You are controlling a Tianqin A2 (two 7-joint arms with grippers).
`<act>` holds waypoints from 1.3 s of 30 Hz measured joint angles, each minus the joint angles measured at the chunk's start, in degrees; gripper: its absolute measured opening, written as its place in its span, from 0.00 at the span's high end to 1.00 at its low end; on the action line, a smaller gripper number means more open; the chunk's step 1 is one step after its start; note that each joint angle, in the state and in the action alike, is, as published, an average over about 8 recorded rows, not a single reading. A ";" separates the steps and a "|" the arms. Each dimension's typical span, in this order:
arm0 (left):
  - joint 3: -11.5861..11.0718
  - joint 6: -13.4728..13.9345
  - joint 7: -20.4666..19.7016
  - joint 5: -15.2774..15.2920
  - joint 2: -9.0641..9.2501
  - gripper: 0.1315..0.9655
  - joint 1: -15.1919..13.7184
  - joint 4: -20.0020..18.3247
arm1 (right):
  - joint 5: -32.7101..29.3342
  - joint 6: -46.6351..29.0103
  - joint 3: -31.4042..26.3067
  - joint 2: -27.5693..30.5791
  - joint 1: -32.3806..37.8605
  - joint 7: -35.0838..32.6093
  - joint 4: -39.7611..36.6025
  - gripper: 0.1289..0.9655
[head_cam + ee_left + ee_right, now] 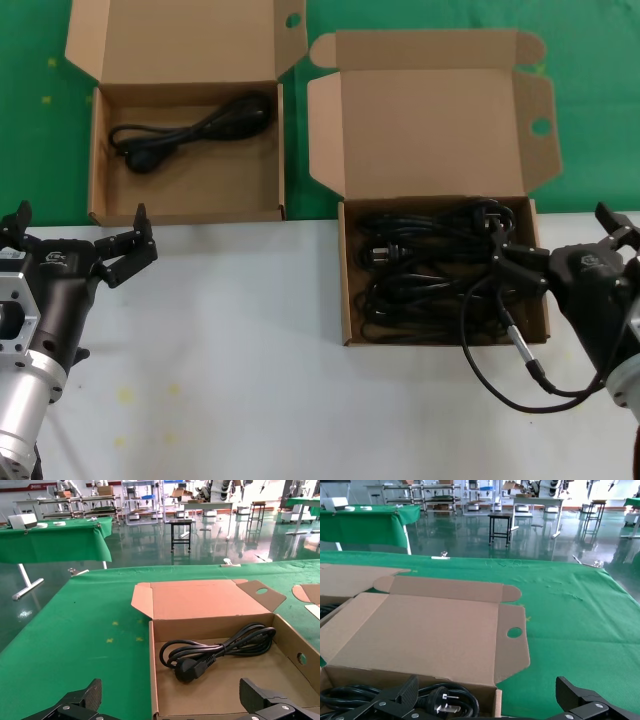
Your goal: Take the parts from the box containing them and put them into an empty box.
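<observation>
Right pincer [565,245] open, overlapping tangled cords [430,265] in box [347,300].

Bright, even overhead light, no harsh shadows. In the head view the white tabletop [250,330] at lower centre is near washed out; the open brown cardboard box with rounded wing flaps [445,265] shades its tangle of black power cords [430,270] into one dark mass. In the left wrist view the glossy green floor [210,540] across the upper frame carries streaky window glare. Near black fingertips [395,700] look slightly soft.
</observation>
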 joint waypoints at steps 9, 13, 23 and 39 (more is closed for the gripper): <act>0.00 0.00 0.00 0.00 0.00 0.00 0.00 0.00 | 0.00 0.00 0.00 0.00 0.00 0.00 0.00 0.00; 0.00 0.00 0.00 0.00 0.00 0.00 0.00 0.00 | 0.00 0.00 0.00 0.00 0.00 0.00 0.00 0.00; 0.00 0.00 0.00 0.00 0.00 0.00 0.00 0.00 | 0.00 0.00 0.00 0.00 0.00 0.00 0.00 0.00; 0.00 0.00 0.00 0.00 0.00 0.00 0.00 0.00 | 0.00 0.00 0.00 0.00 0.00 0.00 0.00 0.00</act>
